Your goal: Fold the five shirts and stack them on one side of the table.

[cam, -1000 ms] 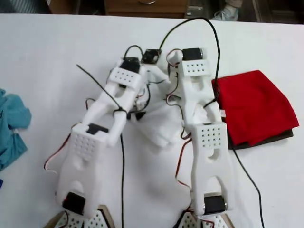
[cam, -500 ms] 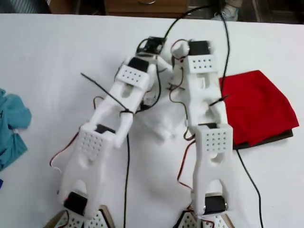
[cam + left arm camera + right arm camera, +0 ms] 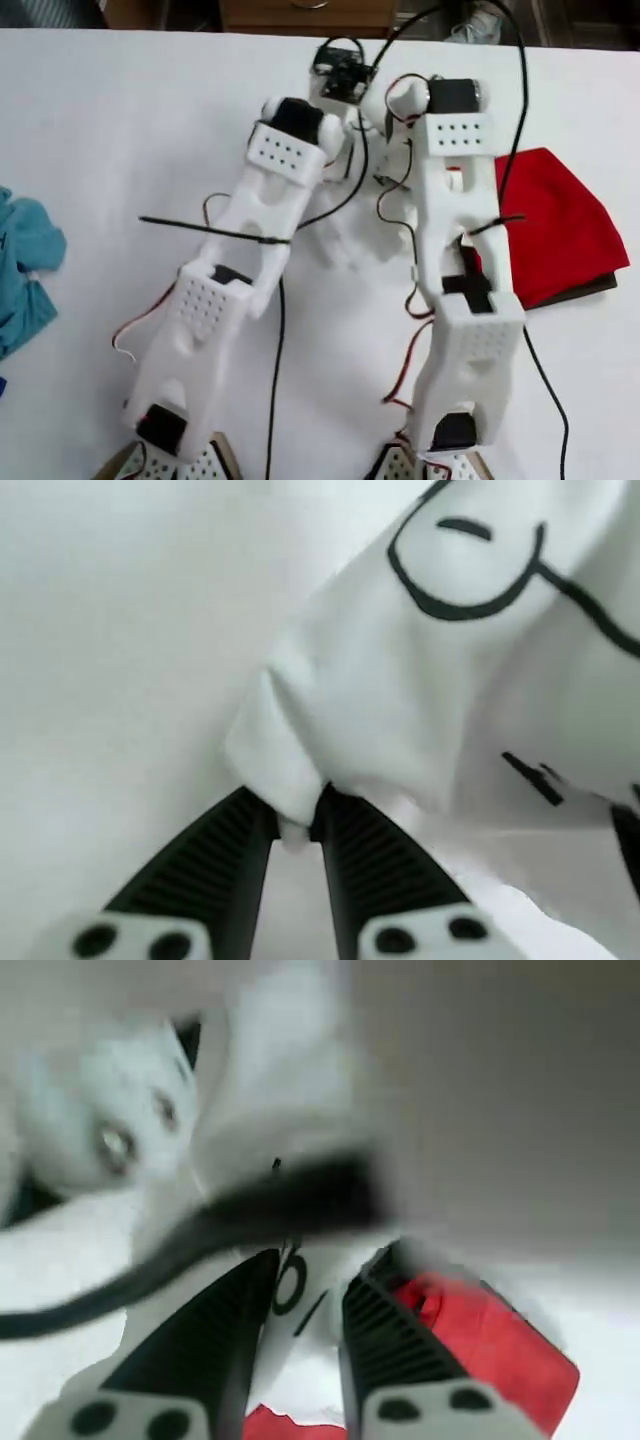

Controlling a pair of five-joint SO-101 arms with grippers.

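both arms meet over the middle of the table [image 3: 100, 120], where the white shirt [image 3: 345, 238] hangs bunched between them, long axis unclear. the left gripper [image 3: 298, 805] is clamped on a fold; the right gripper [image 3: 318, 1260] pinches printed cloth. the red shirt [image 3: 560, 215] lies just right of the right arm, the nearer one.

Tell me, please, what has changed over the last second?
Both arms stretched toward the far edge of the table, dragging the white shirt along; the left end effector and right end effector stay clamped on it. The red shirt and the blue shirt stayed put.
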